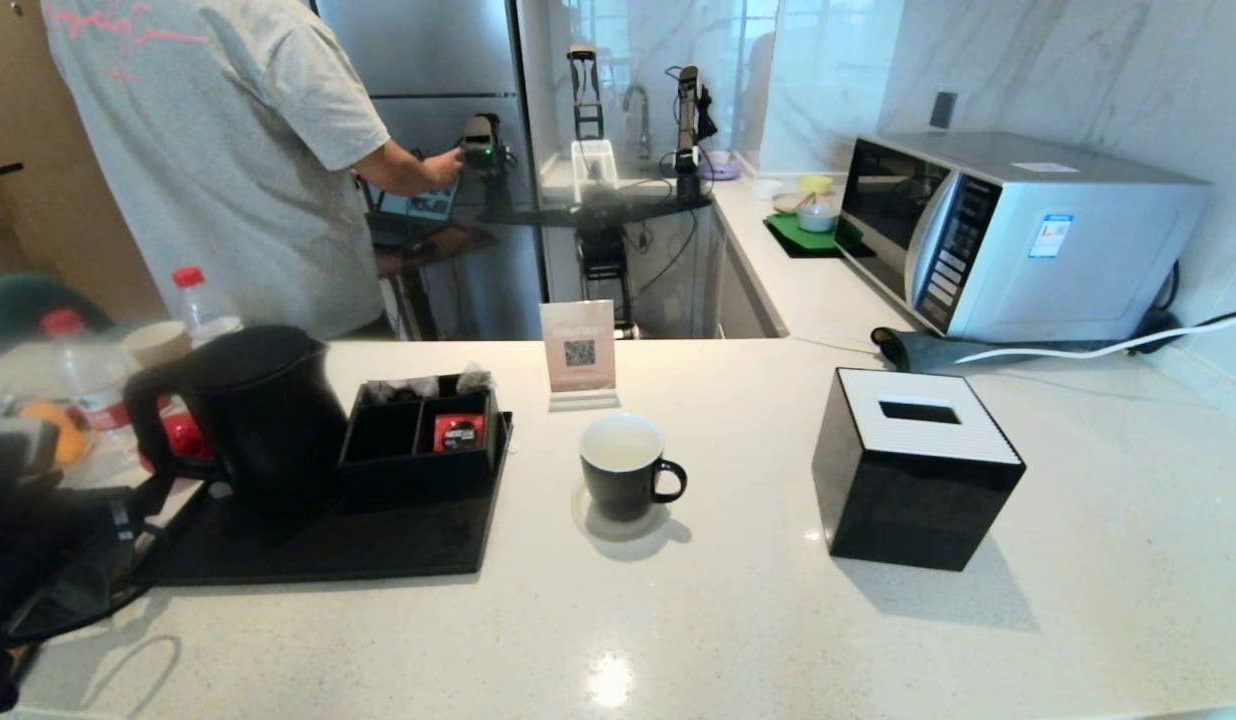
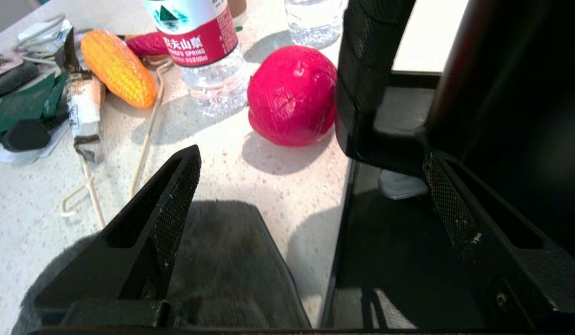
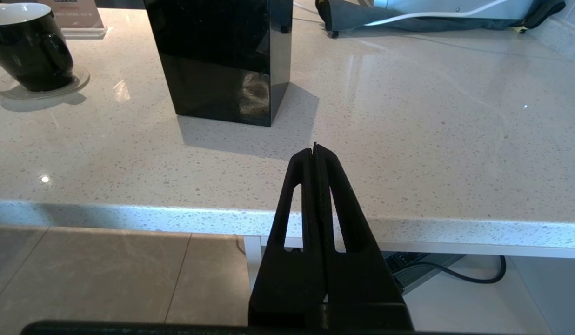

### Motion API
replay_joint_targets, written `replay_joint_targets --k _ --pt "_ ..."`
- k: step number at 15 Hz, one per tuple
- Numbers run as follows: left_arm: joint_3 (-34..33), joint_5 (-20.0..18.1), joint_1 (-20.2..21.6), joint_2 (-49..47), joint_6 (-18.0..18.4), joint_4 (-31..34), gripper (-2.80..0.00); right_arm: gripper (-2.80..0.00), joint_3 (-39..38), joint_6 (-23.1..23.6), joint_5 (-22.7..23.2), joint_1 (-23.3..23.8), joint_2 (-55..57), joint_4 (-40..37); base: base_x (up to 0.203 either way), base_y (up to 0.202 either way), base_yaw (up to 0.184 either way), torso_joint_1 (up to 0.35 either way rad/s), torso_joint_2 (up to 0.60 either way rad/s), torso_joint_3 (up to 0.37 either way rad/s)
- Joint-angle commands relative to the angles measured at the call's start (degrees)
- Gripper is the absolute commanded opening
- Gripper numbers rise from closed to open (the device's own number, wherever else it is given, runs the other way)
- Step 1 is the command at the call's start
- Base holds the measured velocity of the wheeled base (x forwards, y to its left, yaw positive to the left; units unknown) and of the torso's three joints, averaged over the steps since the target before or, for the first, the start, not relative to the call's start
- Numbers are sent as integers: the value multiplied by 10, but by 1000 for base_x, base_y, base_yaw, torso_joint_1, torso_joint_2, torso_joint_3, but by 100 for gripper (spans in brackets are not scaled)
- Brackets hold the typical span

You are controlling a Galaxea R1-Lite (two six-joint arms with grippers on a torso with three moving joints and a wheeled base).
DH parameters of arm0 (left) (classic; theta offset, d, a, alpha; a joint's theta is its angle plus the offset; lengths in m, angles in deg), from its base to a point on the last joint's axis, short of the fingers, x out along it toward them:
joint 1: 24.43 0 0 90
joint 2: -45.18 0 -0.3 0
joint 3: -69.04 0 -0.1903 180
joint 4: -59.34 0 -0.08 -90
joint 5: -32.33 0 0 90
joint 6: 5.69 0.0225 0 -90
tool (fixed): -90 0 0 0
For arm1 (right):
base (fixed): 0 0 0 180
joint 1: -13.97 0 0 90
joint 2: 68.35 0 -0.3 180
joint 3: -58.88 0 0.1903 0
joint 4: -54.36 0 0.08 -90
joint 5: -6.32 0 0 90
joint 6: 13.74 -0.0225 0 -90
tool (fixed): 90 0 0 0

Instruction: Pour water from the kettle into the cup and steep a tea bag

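Here the left claw (image 2: 310, 181) gapes wide near the kettle (image 1: 258, 415) handle, gripping nothing. The kettle stands on a black tray (image 1: 398, 545) at 9 o'clock from the cup (image 1: 626, 468), which sits mid-bench (image 1: 738, 620). The right claw (image 3: 315, 151), pressed closed and empty, hangs off the bench edge.

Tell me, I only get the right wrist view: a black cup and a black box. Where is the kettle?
Observer: The kettle stands on a black tray, to the left of the cup.
Operator: My right tool is shut by the counter edge. And the other one?
Observer: The left tool is wide open, close to the kettle, not gripping it.
Operator: Any tea bag?
Observer: A small greyish pouch, likely the tea bag, sits in the organiser on the tray.
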Motion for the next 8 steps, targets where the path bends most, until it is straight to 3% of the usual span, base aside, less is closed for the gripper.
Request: replay_joint_targets --k 1,8 --pt "16 -1 0 -11 0 -27 0 -280 0 0 0 0 1 0 0 0 0 0 0 0" --pt "63 -30 -6 -35 -2 -27 0 -280 0 0 0 0 1 0 0 0 0 0 0 0"
